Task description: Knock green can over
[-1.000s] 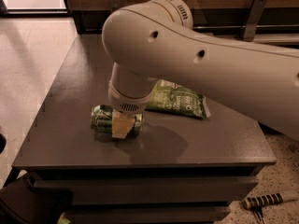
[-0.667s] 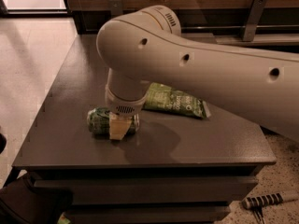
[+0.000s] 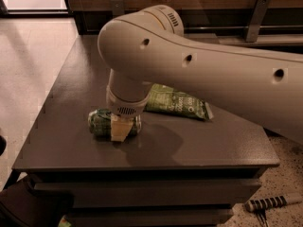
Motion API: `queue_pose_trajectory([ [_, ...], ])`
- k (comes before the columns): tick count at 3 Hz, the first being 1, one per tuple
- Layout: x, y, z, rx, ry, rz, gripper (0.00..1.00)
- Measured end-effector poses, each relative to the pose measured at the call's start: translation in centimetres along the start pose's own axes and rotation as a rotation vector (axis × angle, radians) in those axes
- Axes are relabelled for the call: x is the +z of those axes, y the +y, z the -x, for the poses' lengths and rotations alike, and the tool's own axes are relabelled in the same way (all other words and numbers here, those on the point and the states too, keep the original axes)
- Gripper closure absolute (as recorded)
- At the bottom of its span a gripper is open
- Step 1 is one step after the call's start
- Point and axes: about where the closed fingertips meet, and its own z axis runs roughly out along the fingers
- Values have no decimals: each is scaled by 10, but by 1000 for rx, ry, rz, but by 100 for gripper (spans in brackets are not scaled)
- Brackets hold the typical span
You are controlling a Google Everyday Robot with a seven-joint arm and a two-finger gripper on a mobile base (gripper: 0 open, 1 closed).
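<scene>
The green can (image 3: 100, 123) lies on its side on the dark grey table (image 3: 189, 141), near the front left. My gripper (image 3: 119, 127) comes straight down from the thick white arm (image 3: 199, 65) and sits over the can's right half, touching it. The arm's wrist hides the top of the can's right half.
A flat green-and-white snack bag (image 3: 177, 102) lies just right of the gripper, behind the can. The table's front edge (image 3: 142, 164) is close below the can. Pale floor is at the left, a wooden wall with metal brackets at the back. A striped tool (image 3: 270, 203) lies on the floor at the lower right.
The arm has swung a little to the left and its upper part has turned. The gripper and the lying can have shifted slightly left with it.
</scene>
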Motion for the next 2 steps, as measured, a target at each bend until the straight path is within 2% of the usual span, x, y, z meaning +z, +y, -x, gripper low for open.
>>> queue_pose_trajectory([
  [2,-3,1,1,-3,1,-6,6],
])
